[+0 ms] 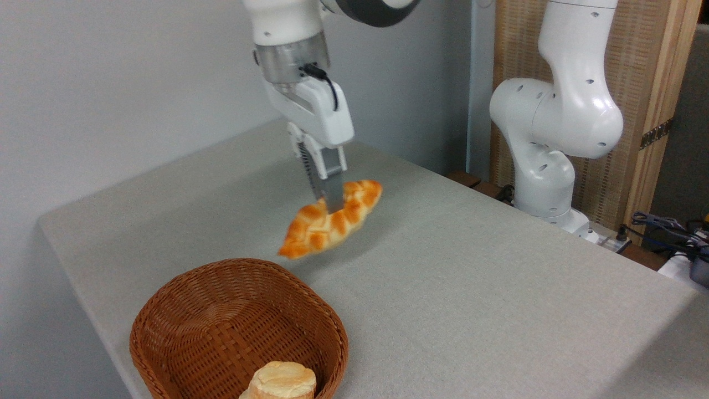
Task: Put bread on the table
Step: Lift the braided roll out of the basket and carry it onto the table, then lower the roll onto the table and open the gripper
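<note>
One arm angled down, claw (pixel 327 200) clamping bread (pixel 332 220) above table (pixel 471 266).

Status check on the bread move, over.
Gripper shut on braided loaf, held tilted above the table. Loaf is outside the wicker basket. Round bun in basket. Cloth below loaf bare.

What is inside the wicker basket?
One pale round bun lies against the near wall of the wicker basket. Its underside is cut off by the picture's edge.
</note>
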